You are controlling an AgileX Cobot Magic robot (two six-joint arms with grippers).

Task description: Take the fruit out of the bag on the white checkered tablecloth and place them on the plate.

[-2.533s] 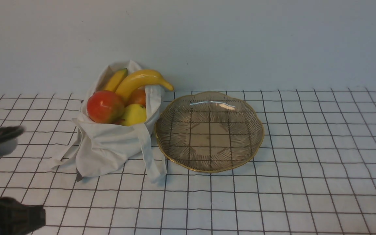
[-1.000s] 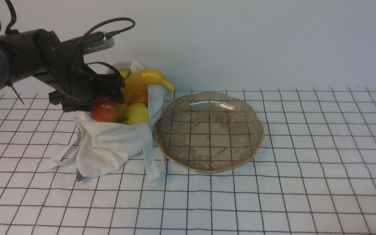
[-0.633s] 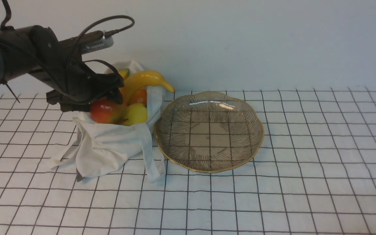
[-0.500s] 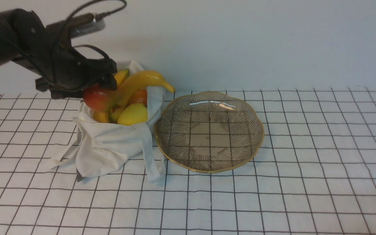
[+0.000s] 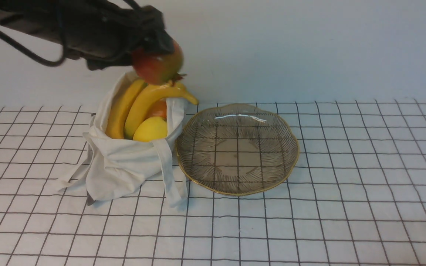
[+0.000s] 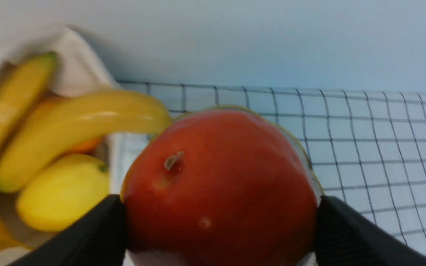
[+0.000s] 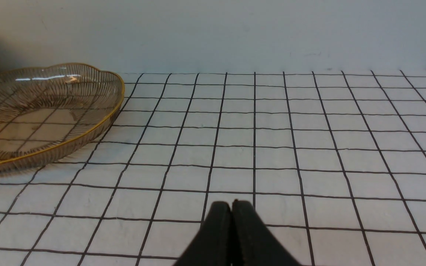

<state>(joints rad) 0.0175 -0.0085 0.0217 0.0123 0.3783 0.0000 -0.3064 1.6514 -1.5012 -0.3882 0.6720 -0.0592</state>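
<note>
My left gripper point(image 5: 157, 55) is shut on the round red fruit point(image 5: 158, 66), held in the air just above the mouth of the bag point(image 5: 124, 166). In the left wrist view the red fruit point(image 6: 220, 188) fills the gap between both black fingers point(image 6: 346, 236). Two yellow bananas point(image 5: 142, 105), a yellow-green fruit point(image 5: 151, 129) and a small orange-red one point(image 5: 158, 109) stay in the bag. The ribbed glass plate point(image 5: 272, 173) lies empty to the bag's right on the white checkered tablecloth point(image 5: 346, 207). My right gripper point(image 7: 231, 204) is shut, low over bare cloth right of the plate point(image 7: 98, 122).
A plain pale wall point(image 5: 309, 48) rises right behind the bag and plate. The bag's long handles point(image 5: 170, 181) trail onto the cloth towards me, one lying close to the plate's near left rim.
My left arm came in from the left, closed on the red fruit in the bag and has lifted it up and to the right. The bananas shifted as it left.
</note>
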